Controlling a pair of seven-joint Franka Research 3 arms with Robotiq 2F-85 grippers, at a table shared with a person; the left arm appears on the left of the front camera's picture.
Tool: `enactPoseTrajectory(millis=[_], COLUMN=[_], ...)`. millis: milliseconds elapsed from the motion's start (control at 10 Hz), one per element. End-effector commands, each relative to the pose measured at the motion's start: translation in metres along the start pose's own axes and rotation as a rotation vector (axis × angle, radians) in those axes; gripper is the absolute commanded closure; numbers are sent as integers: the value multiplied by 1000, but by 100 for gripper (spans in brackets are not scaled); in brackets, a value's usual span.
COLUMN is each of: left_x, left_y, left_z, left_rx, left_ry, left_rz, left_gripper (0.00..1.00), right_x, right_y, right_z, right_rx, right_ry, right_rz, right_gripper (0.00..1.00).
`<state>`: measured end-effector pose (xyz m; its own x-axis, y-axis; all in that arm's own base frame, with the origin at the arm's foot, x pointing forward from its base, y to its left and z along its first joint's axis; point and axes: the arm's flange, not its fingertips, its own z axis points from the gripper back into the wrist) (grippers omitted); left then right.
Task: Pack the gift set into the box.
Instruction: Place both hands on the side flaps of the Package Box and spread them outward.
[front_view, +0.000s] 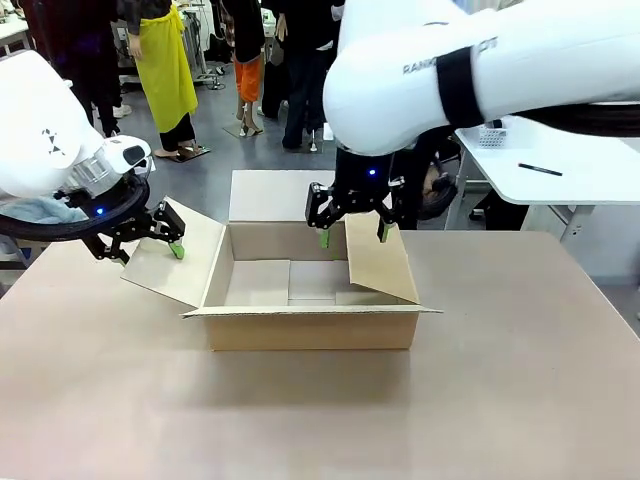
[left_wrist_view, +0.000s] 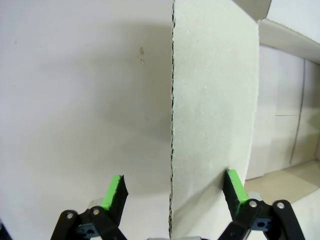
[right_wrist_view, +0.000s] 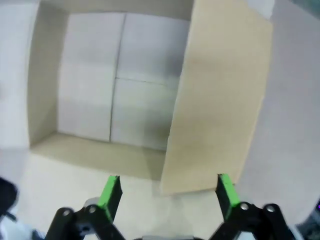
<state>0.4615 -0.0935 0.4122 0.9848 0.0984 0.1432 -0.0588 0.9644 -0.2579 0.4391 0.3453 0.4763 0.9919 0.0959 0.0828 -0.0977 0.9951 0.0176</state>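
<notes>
Box: the brown corrugated box (front_view: 310, 325) is seen standing on the table (front_view: 500, 380), midway along its width and nearer its far edge. The top is open and bare cardboard is seen on the floor inside.
Flaps: the left flap (front_view: 175, 262) is folded outward and down toward the table's left edge. The right flap (front_view: 380, 262) is tilted inward over the opening. The far flap (front_view: 268, 195) is held upright and the near one is laid out flat.
Left gripper: the left gripper (front_view: 150, 248) is held at the outer edge of the left flap with its fingers spread wide. In the left wrist view the flap's (left_wrist_view: 215, 100) corrugated edge is seen between the fingers of the left gripper (left_wrist_view: 172, 187), and one green pad (left_wrist_view: 234, 184) lies against or just beside the flap's face. Nothing is clamped.
Right gripper: the right gripper (front_view: 354, 236) is held above the box's near right corner, spread wide and holding nothing. In the right wrist view the free edge of the right flap (right_wrist_view: 220, 100) is seen between the pads of the right gripper (right_wrist_view: 167, 192).
Writing: the letters "RAND" (front_view: 425, 63) can be read on the right arm's white casing; the rest is cut off by a black band.
Background: a black pen (front_view: 540, 169) is seen on a white desk (front_view: 580, 180) beyond the table's far right corner.
</notes>
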Motion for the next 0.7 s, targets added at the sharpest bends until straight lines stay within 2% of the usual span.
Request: enactPoseTrajectory(millis=[0, 200, 400, 600], left_x=[0, 0, 0, 0], left_y=[0, 0, 0, 0], left_z=[2, 2, 2, 2], left_rx=[13, 13, 13, 13], left_ry=[-2, -2, -2, -2], left_rz=[7, 7, 7, 7], left_gripper=[0, 0, 0, 0], right_x=[41, 56, 57, 52], right_y=[28, 30, 28, 19], right_z=[-9, -37, -58, -64], right_rx=[-59, -147, -321, -466], right_ry=[-16, -21, -70, -61], right_rz=[-82, -108, -202, -249], right_gripper=[0, 0, 0, 0])
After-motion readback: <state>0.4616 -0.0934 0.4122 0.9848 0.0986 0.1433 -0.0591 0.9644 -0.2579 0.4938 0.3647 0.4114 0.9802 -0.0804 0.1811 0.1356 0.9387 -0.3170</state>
